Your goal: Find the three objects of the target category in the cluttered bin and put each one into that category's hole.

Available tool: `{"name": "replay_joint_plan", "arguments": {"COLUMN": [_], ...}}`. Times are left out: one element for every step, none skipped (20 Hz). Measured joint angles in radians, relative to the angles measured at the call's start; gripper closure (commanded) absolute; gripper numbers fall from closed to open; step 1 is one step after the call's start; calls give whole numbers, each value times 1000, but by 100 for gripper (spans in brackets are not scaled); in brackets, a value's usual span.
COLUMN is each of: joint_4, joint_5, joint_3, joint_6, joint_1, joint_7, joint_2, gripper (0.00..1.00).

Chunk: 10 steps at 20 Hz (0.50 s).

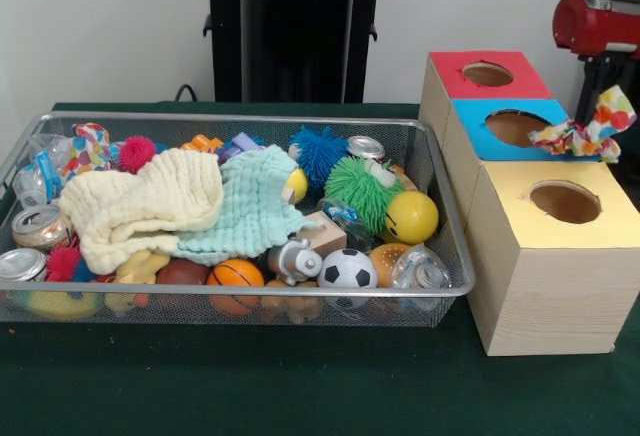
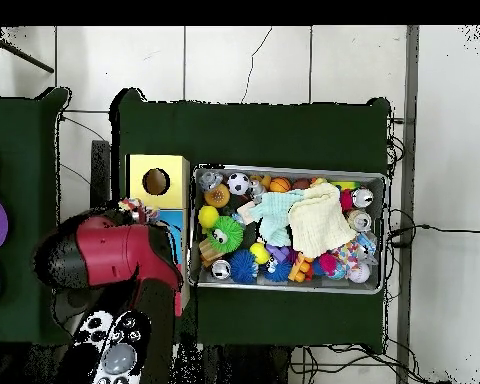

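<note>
The wire mesh bin [image 1: 250, 118] sits on the green table, full of toys; it also shows in the overhead view [image 2: 289, 168]. My gripper [image 1: 603, 114] is at the right, above the boxes, shut on a crumpled polka-dot paper [image 1: 590, 134] that hangs over the right edge of the blue-topped box, just behind the yellow-topped box. The yellow top's round hole [image 1: 565, 201] is open and empty below it. In the overhead view the paper [image 2: 134, 209] peeks out from under the red arm beside the hole [image 2: 156, 181]. Another crumpled polka-dot paper [image 1: 88, 146] lies in the bin's far left corner.
A cream cloth [image 1: 140, 206] and a mint cloth [image 1: 250, 201] cover the bin's middle, among balls, spiky toys and cans. The red-topped box [image 1: 487, 76] and blue-topped box [image 1: 510, 128] stand behind the yellow one. The black pedestal [image 1: 290, 26] is at the back.
</note>
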Motion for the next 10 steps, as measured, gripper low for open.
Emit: {"name": "replay_joint_plan", "arguments": {"joint_4": [-6, -16, -27, -32, -48, -56, -64, -72, -86, -101], "joint_5": [1, 2, 2, 3, 3, 3, 3, 3, 3, 3], "joint_3": [-1, -4, -6, -8, -13, -15, -18, -21, -25, -29], "joint_6": [0, 0, 0, 0, 0, 0, 0, 1, 5, 8], "joint_1": [0, 0, 0, 0, 0, 0, 0, 0, 0, 0], "joint_7": [0, 0, 0, 0, 0, 0, 0, 0, 0, 0], "joint_2": [3, 9, 14, 17, 22, 24, 26, 28, 30, 33], "gripper": [100, 100, 100, 100, 100, 100, 100, 100, 100, 100]}}
